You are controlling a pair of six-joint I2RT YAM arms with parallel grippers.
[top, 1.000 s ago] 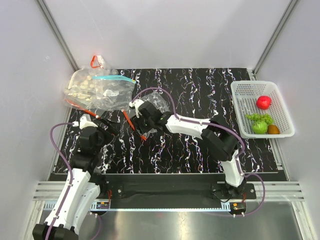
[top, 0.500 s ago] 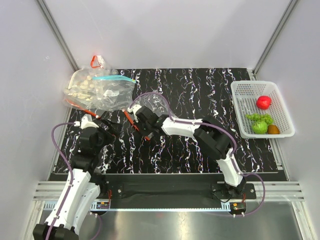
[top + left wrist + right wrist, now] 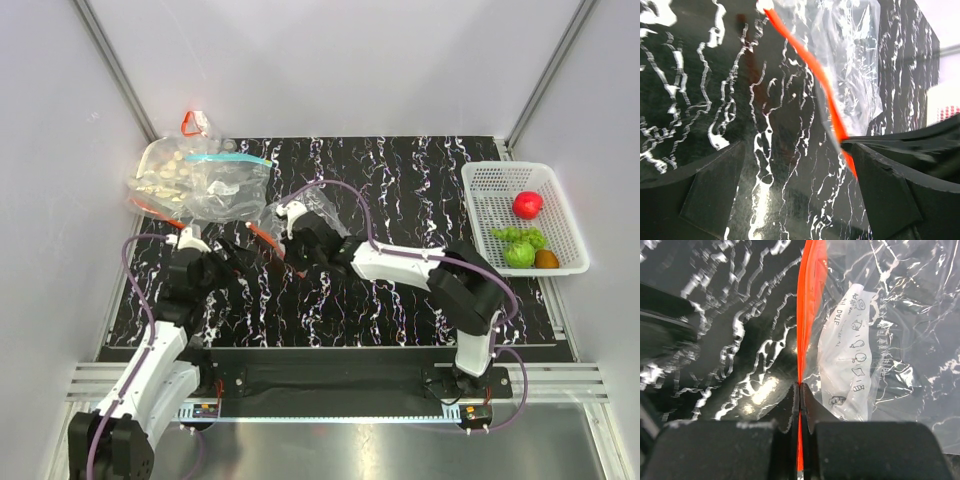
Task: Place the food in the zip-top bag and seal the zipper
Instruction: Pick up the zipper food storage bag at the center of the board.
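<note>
The clear zip-top bag (image 3: 310,205) lies on the black marbled mat, and its red-orange zipper (image 3: 262,238) runs along its left edge. My right gripper (image 3: 292,260) is shut on the zipper (image 3: 807,315), and the strip comes out between the closed pads (image 3: 801,390). The bag's printed plastic (image 3: 880,340) spreads to the right of the strip. My left gripper (image 3: 238,262) stands open just left of the bag, low over the mat. In its wrist view the zipper (image 3: 810,65) slants down to the inner edge of the right finger (image 3: 890,195). The food sits in the white basket: a red fruit (image 3: 527,204), green grapes (image 3: 508,236), a green piece (image 3: 519,254) and a brown ball (image 3: 546,259).
The white basket (image 3: 485,190) stands at the mat's right edge. At the back left lie a clear bag with a teal zipper (image 3: 228,180) and a bag of pale beige pieces (image 3: 165,172), with a small red clip (image 3: 192,123) behind them. White walls close in both sides.
My right gripper has closed on the red-orange zipper and shifted slightly right. My left gripper has moved right toward the bag's zipper edge, still open.
</note>
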